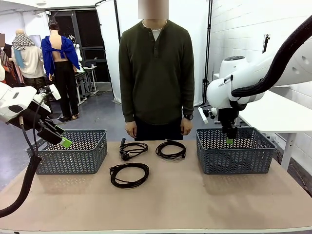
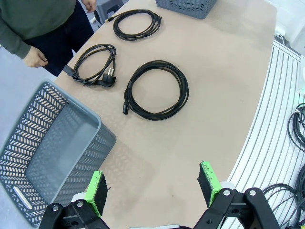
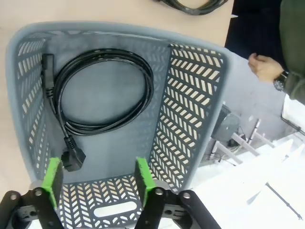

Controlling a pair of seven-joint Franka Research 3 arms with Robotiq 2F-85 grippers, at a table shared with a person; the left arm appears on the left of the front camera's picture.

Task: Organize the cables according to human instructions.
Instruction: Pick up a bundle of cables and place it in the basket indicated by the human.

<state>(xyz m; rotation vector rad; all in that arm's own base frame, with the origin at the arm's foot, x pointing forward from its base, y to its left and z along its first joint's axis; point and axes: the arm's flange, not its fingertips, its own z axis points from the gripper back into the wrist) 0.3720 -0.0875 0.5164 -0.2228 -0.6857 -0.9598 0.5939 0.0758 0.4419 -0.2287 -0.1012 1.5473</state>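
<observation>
Our right hand (image 3: 96,168) hangs over the right basket (image 3: 190,95), jaws parted and holding nothing. One cable (image 3: 147,88) lies coiled on the basket floor directly beneath it, a plug just beside one pad. We judge this placing done.

Our left hand (image 2: 151,175) is spread wide and empty, with the left basket (image 2: 28,124) below and to one side. Ahead of it on the counter (image 2: 224,71) lie the near coil (image 2: 183,90), the middle coil (image 2: 107,81) and the far coil (image 2: 138,37).

The person (image 1: 156,73) stands beyond them, arms lowered. Next we need a sign for which coil goes where, then a reach down onto its strands.
</observation>
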